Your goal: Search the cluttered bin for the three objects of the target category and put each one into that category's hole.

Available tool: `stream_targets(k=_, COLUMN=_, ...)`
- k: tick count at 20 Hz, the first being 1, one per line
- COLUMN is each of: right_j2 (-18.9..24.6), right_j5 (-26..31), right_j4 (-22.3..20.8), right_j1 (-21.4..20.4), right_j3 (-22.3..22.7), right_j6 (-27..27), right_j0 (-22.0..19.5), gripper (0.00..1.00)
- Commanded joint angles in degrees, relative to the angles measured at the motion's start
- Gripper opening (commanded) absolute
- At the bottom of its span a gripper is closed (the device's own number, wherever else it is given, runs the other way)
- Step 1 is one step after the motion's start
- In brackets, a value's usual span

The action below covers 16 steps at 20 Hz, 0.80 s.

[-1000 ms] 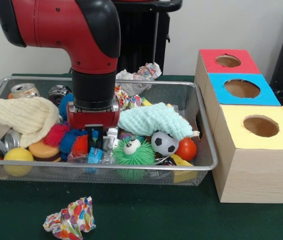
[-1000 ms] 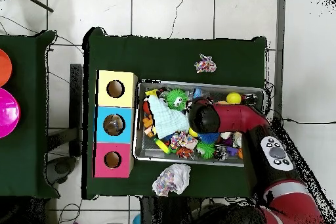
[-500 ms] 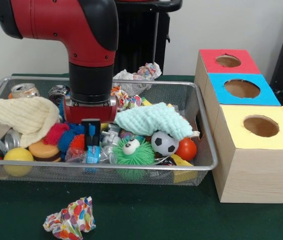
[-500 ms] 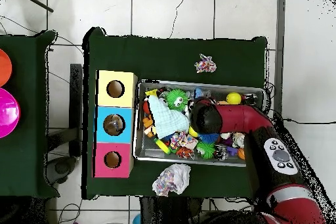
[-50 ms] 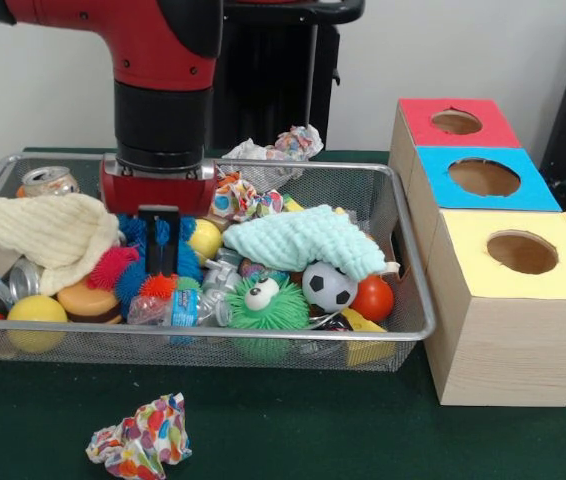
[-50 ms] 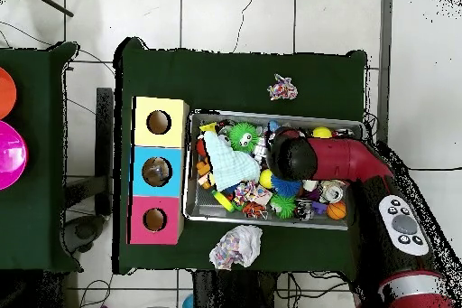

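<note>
My gripper point(image 5: 159, 266) hangs over the left middle of the wire bin point(image 5: 404, 250), shut in front of a blue spiky ball point(image 5: 185, 260) that bulges on both sides of the dark fingers. The ball sits in the clutter, beside a pink spiky toy point(image 5: 113, 266) and a small yellow ball point(image 5: 205, 238). In the overhead view the red arm point(image 6: 334, 158) covers the gripper, and the blue spiky ball point(image 6: 287, 187) shows next to it. At the bin's end stand the red box point(image 5: 418, 116), the blue box point(image 5: 433, 172) and the yellow box point(image 5: 503, 340), each with a round hole on top.
The bin also holds a green spiky ball with eyes point(image 5: 266, 300), a soccer ball point(image 5: 329, 287), a mint cloth point(image 5: 303, 240), a cream cloth point(image 5: 48, 230) and cans point(image 5: 48, 180). Crumpled paper point(image 5: 141, 437) lies on the green table in front of the bin; another wad point(image 5: 278, 148) lies behind it.
The arm has risen and shifted left in the front view. The blue spiky ball stayed in the clutter as the gripper moved away, uncovering the small yellow ball.
</note>
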Motion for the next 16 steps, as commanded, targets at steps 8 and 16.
stream_targets(k=8, right_j2=4.36, right_j5=7.46, right_j4=1.89, right_j1=-1.85, right_j3=1.25, right_j6=-2.75, right_j0=-0.79, gripper=0.00)
stream_targets(k=16, right_j2=3.71, right_j5=5.78, right_j4=2.17, right_j1=-1.43, right_j3=1.51, right_j6=-0.58, right_j0=-0.69, gripper=1.00)
